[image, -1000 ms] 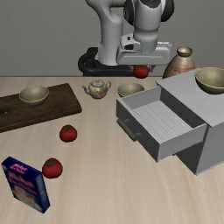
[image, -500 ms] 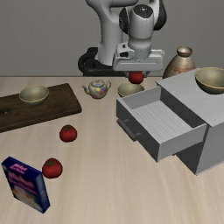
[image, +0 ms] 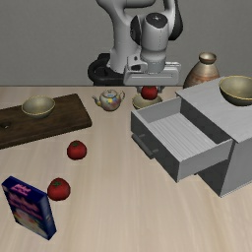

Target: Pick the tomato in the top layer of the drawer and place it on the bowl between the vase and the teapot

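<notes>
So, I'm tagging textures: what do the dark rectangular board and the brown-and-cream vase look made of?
The dark rectangular board looks like matte wood, going by its brown, faintly streaked surface. The brown-and-cream vase looks like ceramic or stoneware, given its two-tone earthy banding; the finish is hard to judge.

bowl (image: pixel 141 103) btwn teapot (image: pixel 109 98) & vase (image: pixel 205 71) | tomato (image: pixel 150 93) just over bowl | drawer (image: pixel 182 138) in front | box (image: pixel 30 207) far fwd, exterior view's left
</notes>
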Robot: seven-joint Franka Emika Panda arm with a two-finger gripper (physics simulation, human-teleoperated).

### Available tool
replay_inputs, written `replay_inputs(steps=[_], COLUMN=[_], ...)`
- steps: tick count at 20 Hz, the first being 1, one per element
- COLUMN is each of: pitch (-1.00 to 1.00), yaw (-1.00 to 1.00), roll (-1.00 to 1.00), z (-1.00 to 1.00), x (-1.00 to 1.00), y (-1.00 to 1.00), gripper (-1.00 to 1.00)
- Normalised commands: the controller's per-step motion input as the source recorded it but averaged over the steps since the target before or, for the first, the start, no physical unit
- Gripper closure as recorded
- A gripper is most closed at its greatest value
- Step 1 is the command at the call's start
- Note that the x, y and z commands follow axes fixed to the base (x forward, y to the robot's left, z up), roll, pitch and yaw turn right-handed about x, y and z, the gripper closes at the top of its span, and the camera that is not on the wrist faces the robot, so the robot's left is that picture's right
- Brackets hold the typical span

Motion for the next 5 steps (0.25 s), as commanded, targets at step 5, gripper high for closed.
replay_inputs(steps=[5], pitch=[0.00], yaw=[0.00], roll=[0.00], z=[0.00], x=[0.00], y=[0.00], gripper=[-1.00])
